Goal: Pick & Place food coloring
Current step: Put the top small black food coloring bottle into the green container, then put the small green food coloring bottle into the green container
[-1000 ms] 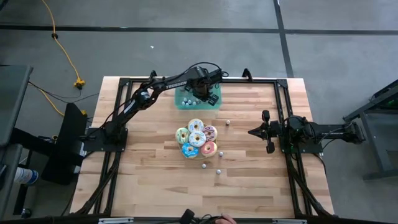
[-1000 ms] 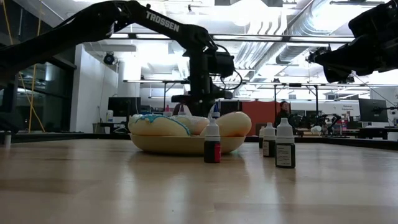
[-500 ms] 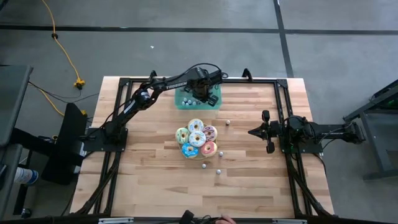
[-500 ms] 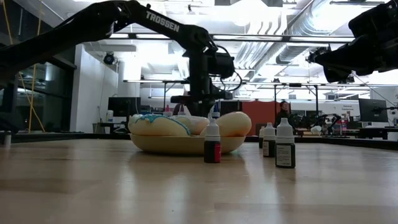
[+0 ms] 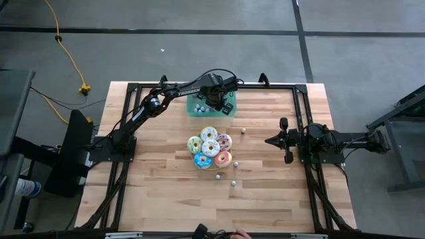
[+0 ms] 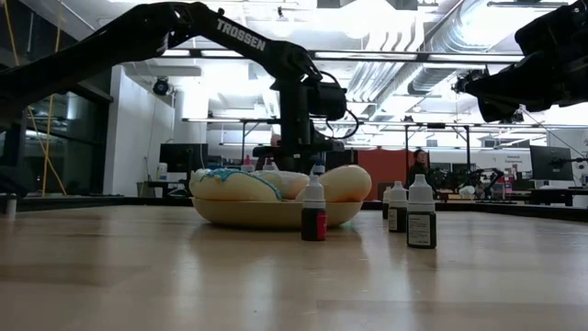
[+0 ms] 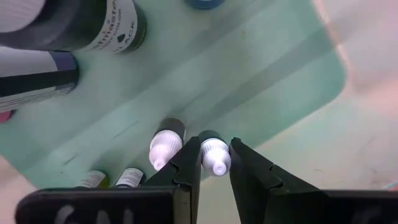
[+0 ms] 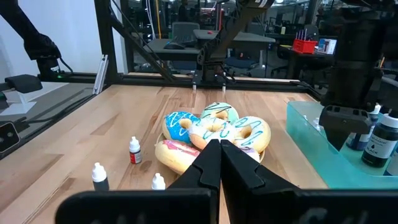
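A: How is the left arm being held?

B: It is being stretched from its base at the table's left edge toward the far middle, where its wrist is being pointed straight down. The left gripper [image 7: 216, 163] is being held low inside the teal tray [image 5: 194, 109] at the table's far edge.

A: What is being gripped?

B: A small bottle with a white cap [image 7: 214, 153] is being bracketed between the two dark fingers [image 7: 186, 167]. The fingers are being kept only narrowly apart, right against the cap on both sides; whether it is being squeezed or just released cannot be told. A second white-capped bottle [image 7: 165, 144] is standing just beside it on the tray floor, and larger dark bottles [image 7: 93, 25] are standing at the tray's other side.

A: And the rest of the food coloring?

B: Three bottles [image 5: 233, 181] are being left standing on the wood, near the plate of donuts [image 5: 210, 148] on its near-right side, and one more [image 5: 243, 131] is standing to the plate's right.

A: The right arm?

B: It is being kept folded at the table's right edge, pointing toward the centre. The right gripper [image 8: 220, 163] is being held above the table with its fingers pressed together on nothing.
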You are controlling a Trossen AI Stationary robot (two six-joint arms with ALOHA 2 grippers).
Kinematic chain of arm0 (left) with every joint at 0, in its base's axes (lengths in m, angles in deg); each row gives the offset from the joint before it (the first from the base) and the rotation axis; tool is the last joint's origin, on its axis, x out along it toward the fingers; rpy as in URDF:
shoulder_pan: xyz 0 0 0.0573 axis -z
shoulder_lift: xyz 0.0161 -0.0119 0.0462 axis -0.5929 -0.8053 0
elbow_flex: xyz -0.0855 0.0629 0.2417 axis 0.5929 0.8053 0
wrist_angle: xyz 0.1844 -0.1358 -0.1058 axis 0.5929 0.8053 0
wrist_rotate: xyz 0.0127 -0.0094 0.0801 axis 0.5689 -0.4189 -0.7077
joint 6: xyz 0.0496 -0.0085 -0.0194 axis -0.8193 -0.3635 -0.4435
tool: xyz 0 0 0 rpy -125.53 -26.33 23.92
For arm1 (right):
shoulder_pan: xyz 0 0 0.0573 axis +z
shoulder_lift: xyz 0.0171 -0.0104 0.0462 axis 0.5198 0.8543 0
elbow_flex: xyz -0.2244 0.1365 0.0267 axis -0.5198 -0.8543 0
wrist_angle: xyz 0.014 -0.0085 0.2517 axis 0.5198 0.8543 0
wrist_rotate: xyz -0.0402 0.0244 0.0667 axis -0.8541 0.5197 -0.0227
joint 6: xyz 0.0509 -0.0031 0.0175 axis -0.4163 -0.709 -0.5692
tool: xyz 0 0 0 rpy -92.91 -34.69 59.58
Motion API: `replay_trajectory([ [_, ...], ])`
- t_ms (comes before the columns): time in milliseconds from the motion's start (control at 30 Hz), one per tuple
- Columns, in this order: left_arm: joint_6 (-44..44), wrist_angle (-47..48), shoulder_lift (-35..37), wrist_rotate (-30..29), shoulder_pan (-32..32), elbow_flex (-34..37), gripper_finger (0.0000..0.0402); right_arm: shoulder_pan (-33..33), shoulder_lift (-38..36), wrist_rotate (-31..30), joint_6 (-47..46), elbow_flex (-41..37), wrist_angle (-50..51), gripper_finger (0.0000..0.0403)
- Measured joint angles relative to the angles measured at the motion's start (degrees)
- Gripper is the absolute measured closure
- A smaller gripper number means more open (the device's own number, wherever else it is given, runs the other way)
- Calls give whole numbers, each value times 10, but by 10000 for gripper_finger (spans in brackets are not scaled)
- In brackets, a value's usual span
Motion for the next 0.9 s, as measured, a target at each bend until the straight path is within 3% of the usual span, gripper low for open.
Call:
replay_trajectory([
  [500, -20, 10, 0, 10, 0, 0, 333, 0, 0, 0, 0, 0, 0, 402],
  [900, -28, 9, 0, 13, 0, 0, 218, 0, 0, 0, 0, 0, 0, 402],
])
